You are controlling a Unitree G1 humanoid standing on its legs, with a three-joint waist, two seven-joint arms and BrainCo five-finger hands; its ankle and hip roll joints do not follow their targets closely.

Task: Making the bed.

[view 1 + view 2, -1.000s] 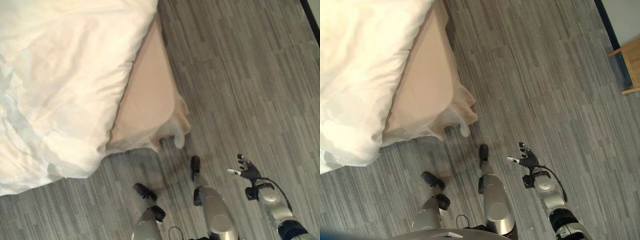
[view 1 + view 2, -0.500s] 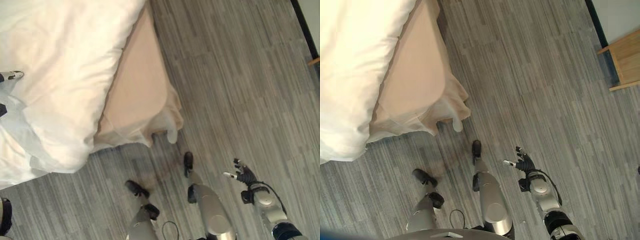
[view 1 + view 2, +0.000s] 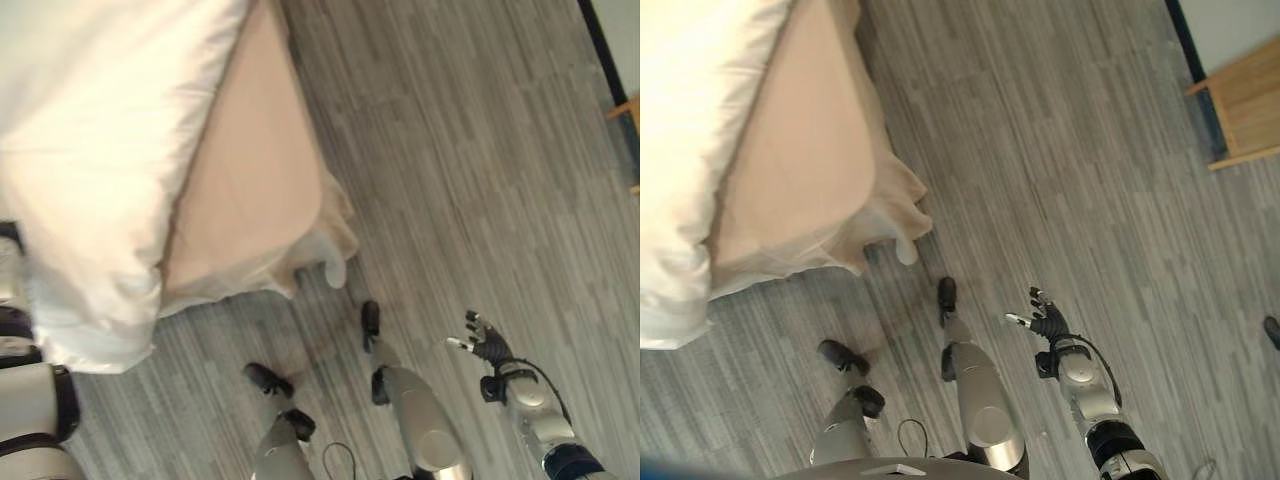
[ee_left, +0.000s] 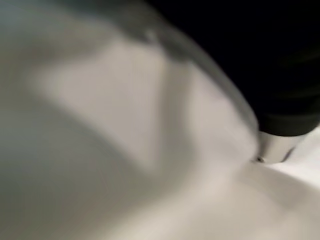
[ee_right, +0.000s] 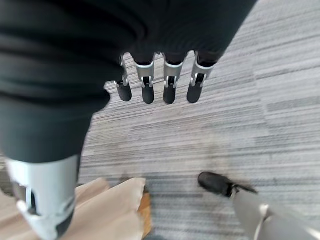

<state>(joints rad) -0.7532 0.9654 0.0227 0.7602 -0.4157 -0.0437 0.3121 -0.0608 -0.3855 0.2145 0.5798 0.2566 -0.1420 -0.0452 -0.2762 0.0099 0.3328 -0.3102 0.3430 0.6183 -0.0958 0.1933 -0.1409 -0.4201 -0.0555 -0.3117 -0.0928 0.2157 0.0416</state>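
1. The bed (image 3: pixel 255 190) fills the upper left of the eye views; its corner, draped in a tan bed skirt (image 3: pixel 815 200), points toward the open floor.
2. A white duvet (image 3: pixel 90 150) lies over the bed, its lower edge hanging past the bed's near side and stopping short of the corner, so the tan side is bare there.
3. The grey striped floor (image 3: pixel 1060 170) spreads wide and open to the right of the bed corner; a wooden piece of furniture (image 3: pixel 1245 105) stands well apart from the bed at the far right edge.
4. The right hand (image 3: pixel 1045 322) hangs over the floor, well apart from the bed corner, fingers (image 5: pixel 147 82) spread and relaxed, touching nothing.
5. The left hand (image 4: pixel 280 100) is pressed close against the white duvet; I cannot tell how its fingers stand.
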